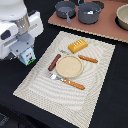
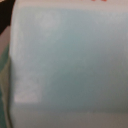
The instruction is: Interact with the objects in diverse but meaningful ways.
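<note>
My gripper point(image 1: 25, 49) is at the exterior view's left, beside the placemat, shut on the pale blue-white carton point(image 1: 28, 56) and holding it above the black table. The carton point(image 2: 70, 65) fills the wrist view as a blurred pale blue surface. The golden scored bread loaf point(image 1: 77, 46) lies at the far part of the placemat. The thin red-brown sausage point(image 1: 54, 62) lies next to a round beige plate point(image 1: 69, 66). The grey long-handled saucepan point(image 1: 65, 9) stands on a reddish board at the back. The small white speckled piece is not in view.
A striped beige placemat point(image 1: 40, 87) lies in the middle of the table. Two orange-handled utensils point(image 1: 74, 84) point(image 1: 88, 59) flank the plate. A second dark pot point(image 1: 89, 12) stands on the reddish board point(image 1: 107, 29). A bowl point(image 1: 123, 17) sits at the back right.
</note>
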{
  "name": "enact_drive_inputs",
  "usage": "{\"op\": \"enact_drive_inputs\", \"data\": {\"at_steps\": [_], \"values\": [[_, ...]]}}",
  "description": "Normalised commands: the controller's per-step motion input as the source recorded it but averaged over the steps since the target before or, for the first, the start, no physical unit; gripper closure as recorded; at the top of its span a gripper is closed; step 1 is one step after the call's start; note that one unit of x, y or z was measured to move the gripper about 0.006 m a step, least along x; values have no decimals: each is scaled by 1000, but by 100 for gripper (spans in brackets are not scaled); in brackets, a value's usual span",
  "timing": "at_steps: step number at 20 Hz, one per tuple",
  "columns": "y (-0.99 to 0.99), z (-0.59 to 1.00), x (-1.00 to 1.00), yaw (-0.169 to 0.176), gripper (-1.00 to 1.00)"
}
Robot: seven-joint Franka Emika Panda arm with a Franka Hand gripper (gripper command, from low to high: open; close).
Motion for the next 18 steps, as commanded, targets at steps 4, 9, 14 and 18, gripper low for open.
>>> {"op": "enact_drive_inputs", "data": {"at_steps": [4, 9, 14, 18], "values": [[-489, 592, 503, -51, 100], [-447, 535, 590, -56, 100], [-454, 427, 648, -56, 100], [-402, 376, 741, -58, 100]]}}
